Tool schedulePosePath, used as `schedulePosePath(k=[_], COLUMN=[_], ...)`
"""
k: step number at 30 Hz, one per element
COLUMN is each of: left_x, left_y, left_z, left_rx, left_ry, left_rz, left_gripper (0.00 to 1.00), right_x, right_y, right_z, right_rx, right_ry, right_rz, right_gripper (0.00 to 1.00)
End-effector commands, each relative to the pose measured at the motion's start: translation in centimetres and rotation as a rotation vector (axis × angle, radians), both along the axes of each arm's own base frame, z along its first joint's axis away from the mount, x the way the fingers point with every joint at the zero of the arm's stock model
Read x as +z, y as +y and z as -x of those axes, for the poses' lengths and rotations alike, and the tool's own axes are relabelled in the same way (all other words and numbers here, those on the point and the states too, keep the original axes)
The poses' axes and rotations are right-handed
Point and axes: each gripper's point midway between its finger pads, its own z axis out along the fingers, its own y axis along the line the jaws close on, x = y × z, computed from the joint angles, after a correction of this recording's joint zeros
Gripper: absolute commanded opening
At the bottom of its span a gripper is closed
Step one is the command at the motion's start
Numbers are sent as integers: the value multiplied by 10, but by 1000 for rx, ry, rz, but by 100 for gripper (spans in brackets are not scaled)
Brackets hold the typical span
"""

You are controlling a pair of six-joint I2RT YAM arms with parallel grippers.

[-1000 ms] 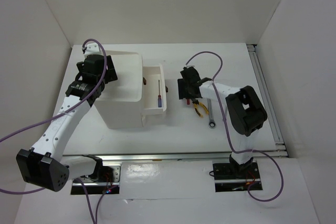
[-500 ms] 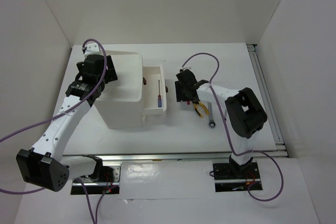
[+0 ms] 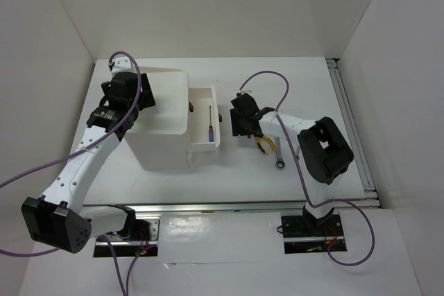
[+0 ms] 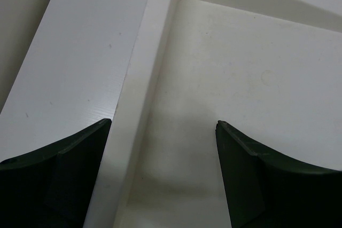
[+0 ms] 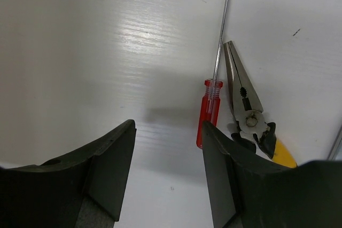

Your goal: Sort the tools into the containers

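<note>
Right gripper point(image 5: 168, 153): jaws apart, nothing held, hovering just left of the red screwdriver point(image 5: 209, 111) at frame centre. Pliers point(image 5: 248, 111) are just beside it on the right. Wrench point(image 3: 279, 161) lies right of centre on the table point(image 3: 312, 88). Left gripper point(image 4: 163, 180): apart, empty, over the top bin rim point(image 4: 140, 94). Done: blue screwdriver point(image 3: 210, 132) in the open drawer point(image 3: 200, 112). Three unsorted; bin contents possibly hidden by the arm.

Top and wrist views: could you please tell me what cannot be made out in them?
- Red screwdriver: top view, hidden under the right gripper.
- Pliers: right wrist view, handles cut off behind a finger.
- Wrench: top view, too small to tell its type.
- Bin: left arm covers part in top view.
</note>
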Motion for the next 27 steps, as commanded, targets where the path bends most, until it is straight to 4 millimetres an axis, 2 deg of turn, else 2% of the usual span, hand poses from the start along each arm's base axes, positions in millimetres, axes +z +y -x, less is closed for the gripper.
schedulePosePath(k=[1,11,14,23,27], left_x=[-70,-70,-70,-70,-70], left_y=[-33,-33,-33,-33,-33], left_z=[34,34,34,34,34], left_rx=[-149,-149,-149,-149,-149], left_ry=[285,285,285,285,285], left_rz=[51,51,51,51,51], left_gripper=[89,89,89,89,89], right_x=[20,3,-6,-9,-24], right_y=[-6,-26,-24,-22,-22], right_z=[-7,-12,-11,-12,-8], right_rx=[-25,-54,-49,-43,-37], right_ry=[-50,-11,6,10,46], right_rz=[-7,-25,-24,-32,-21], right_gripper=[60,59,57,55,54])
